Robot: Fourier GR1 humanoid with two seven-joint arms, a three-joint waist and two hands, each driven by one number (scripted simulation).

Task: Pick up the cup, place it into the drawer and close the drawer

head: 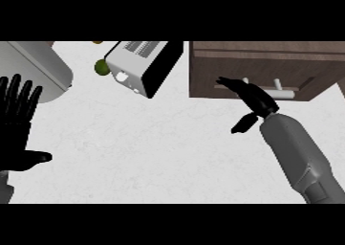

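No cup shows anywhere in the head view. The brown wooden drawer (pixel 274 67) sits at the top right, with a pale bar handle (pixel 291 94) on its front. I cannot see inside it. My right hand (pixel 258 99) reaches up from the lower right. Its straight fingers lie against the drawer front at the handle's left end, and its thumb hangs down away from them. Nothing is held in it. My left hand (pixel 13 129) rests open at the left edge, fingers up.
A silver and black toaster (pixel 141 64) stands at the top middle, left of the drawer. A small green object (pixel 102 67) lies beside it. A large pale grey rounded object (pixel 34 67) fills the top left corner. The white counter (pixel 154 148) spreads between my arms.
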